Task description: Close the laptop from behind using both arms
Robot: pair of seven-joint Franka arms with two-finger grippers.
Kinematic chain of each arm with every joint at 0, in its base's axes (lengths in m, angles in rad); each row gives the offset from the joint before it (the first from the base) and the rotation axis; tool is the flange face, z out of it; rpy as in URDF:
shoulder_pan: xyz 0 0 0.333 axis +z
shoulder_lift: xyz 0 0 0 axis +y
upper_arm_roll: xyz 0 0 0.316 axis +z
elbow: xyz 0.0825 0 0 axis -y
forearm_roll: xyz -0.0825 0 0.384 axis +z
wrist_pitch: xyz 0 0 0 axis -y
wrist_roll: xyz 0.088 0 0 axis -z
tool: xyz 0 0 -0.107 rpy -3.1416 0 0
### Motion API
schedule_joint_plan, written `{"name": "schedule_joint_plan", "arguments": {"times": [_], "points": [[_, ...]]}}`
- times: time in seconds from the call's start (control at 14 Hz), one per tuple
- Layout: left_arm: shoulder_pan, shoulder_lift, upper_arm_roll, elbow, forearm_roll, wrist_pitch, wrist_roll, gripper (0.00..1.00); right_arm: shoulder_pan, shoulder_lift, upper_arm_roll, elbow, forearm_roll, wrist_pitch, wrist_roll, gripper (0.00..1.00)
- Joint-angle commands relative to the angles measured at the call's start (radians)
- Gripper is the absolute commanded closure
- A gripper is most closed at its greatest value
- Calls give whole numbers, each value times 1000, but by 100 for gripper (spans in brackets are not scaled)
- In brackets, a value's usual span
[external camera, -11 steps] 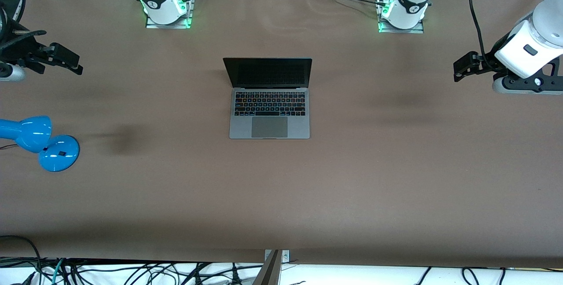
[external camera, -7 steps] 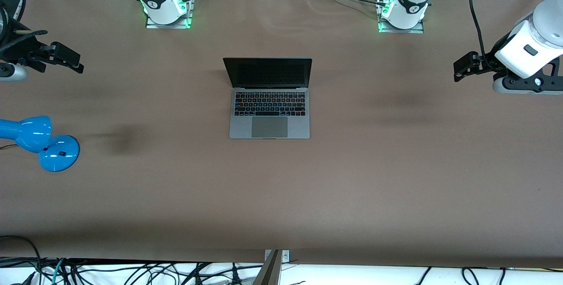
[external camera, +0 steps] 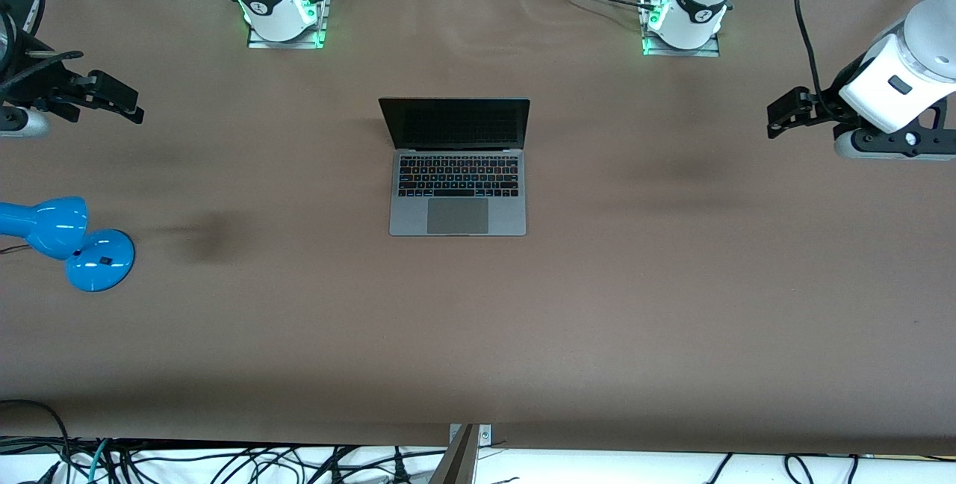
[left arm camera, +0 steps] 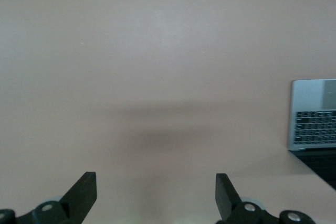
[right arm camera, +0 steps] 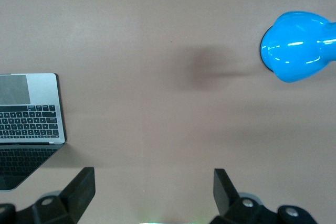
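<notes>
The grey laptop (external camera: 457, 185) stands open in the middle of the table, its black screen upright on the side toward the robots' bases and its keyboard facing up. It also shows at the edge of the left wrist view (left arm camera: 314, 116) and of the right wrist view (right arm camera: 29, 114). My left gripper (external camera: 783, 112) hovers open over bare table toward the left arm's end, well apart from the laptop. My right gripper (external camera: 119, 99) hovers open over the right arm's end of the table, also well apart. Nothing lies between either pair of fingers (left arm camera: 84, 192) (right arm camera: 81, 187).
A blue desk lamp (external camera: 67, 241) sits at the right arm's end of the table, nearer to the front camera than the right gripper; it also shows in the right wrist view (right arm camera: 296, 45). The arm bases (external camera: 280, 13) (external camera: 683, 17) stand along the table's edge. Cables hang below the front edge.
The right gripper has hardly moved. The left gripper has shifted very slightly toward the laptop. The laptop has not moved.
</notes>
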Motion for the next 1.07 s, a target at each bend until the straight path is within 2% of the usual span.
{"name": "schedule_joint_plan", "arguments": {"times": [0.0, 0.21, 0.43, 0.57, 0.86, 1.0], "points": [[9, -28, -54, -35, -28, -1, -30, 0, -17, -13, 29, -15, 1, -8, -11, 0], [9, -30, -172, -60, -30, -3, -174, 0, -17, -13, 40, -21, -3, -10, 1, 0], [7, -30, -301, -78, -30, -15, -346, 5, -17, -2, 84, -24, 3, -15, 10, 0], [6, -25, -378, -85, -30, -15, -418, 5, -17, 7, 156, -23, 4, -38, 62, 0], [-3, -24, -441, -108, -62, -9, -448, 7, -17, 24, 321, -21, 6, -4, 218, 0], [-3, -28, -470, -118, -62, -10, -472, 10, -11, 43, 385, -21, 8, 8, 258, 0]]}}
